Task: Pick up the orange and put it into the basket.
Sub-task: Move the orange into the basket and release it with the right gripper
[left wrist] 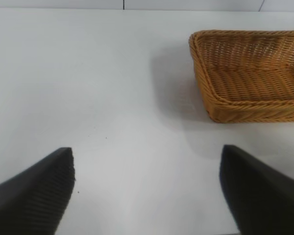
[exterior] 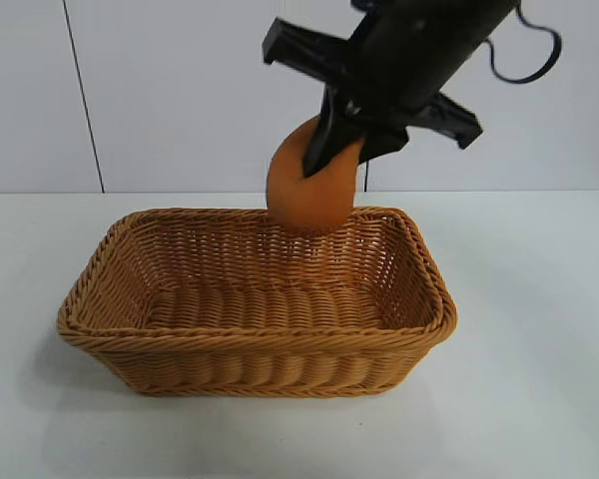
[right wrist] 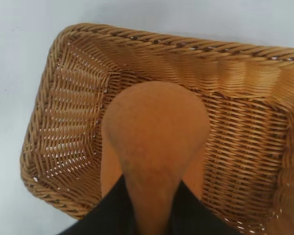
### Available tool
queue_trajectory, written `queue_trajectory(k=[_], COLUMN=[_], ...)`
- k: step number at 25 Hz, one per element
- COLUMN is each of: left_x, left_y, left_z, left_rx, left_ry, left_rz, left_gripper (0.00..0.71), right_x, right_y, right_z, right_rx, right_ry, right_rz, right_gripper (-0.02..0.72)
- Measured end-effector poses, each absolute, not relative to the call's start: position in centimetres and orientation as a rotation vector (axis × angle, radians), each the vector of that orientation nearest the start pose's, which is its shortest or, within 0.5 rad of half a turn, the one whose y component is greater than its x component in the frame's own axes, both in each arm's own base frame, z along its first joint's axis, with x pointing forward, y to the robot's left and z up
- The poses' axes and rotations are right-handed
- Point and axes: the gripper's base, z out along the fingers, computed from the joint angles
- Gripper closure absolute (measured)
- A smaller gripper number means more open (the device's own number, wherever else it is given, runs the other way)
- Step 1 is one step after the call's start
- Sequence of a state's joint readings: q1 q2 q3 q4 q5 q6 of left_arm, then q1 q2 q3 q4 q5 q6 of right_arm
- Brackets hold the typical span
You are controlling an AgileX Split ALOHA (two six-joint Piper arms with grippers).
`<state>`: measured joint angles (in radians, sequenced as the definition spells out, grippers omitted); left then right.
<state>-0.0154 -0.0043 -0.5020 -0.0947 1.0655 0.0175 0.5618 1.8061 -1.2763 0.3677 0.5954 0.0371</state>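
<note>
While the exterior view gives me the whole basket from the side, only the right wrist view looks straight down into it, so that is where I read the orange against the woven floor. From outside, I see the right gripper tilted down over the basket's far rim, its black jaws clamped on the narrow top of the orange, which hangs in the air just above that rim, over the basket's far side. The fruit is matte, rough-skinned, rounded below and tapering to a neck where it is pinched. The basket is tan-orange wicker, rectangular with rounded corners, flared sides and a braided rim; light shows through the open weave of one end wall. My left gripper sits well apart from the basket over the bare white table, jaws spread wide, holding nothing; its view catches one basket end.
</note>
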Motion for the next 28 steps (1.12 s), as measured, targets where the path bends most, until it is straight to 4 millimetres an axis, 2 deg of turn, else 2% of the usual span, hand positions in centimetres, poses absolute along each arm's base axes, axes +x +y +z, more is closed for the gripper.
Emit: queue_trajectory(k=[7,9,12,14,18,19,20,22,24,28], left_x=[-0.6,-0.6,-0.6,-0.6,-0.6,-0.6,-0.6,-0.6,-0.6,-0.6], left_y=[-0.7,-0.7,-0.7,-0.7,-0.7,-0.7,-0.7,-0.7,-0.7,-0.7], left_z=[27.8,27.8,27.8,27.8,27.8,27.8,27.8,27.8,27.8,27.8], left_rx=[0.039,0.039,0.039,0.039,0.039,0.039,0.039,0.039,0.039,0.039], left_ry=[2.041,2.041,2.041,2.041,2.041,2.041,2.041,2.041,2.041,2.041], left_rz=[-0.112,-0.112,-0.112,-0.112,-0.112,-0.112,-0.112,-0.112,-0.112,-0.112], left_gripper=[0.129,0.129,0.129,0.129,0.129,0.129,0.129,0.129,0.129,0.129], right_x=[33.1,33.2,33.2,33.2,33.0,32.9,32.7,32.5,32.5,33.5], right_y=[24.1,24.2,24.2,24.3,24.2,24.2,24.2,24.1,24.2,24.9], right_z=[15.9,14.7,14.3,14.3,14.3,14.2,14.2,14.2,14.7,17.4], right_rx=[-0.306,-0.283,-0.275,-0.27,-0.278,-0.283,-0.289,-0.311,-0.358,-0.486], right_ry=[2.715,2.741,2.755,2.756,2.78,2.791,2.806,2.832,2.865,2.866], right_rz=[0.559,0.559,0.561,0.565,0.567,0.567,0.566,0.559,0.546,0.516], right_gripper=[0.66,0.66,0.647,0.563,0.218,0.148,0.108,0.064,0.05,0.041])
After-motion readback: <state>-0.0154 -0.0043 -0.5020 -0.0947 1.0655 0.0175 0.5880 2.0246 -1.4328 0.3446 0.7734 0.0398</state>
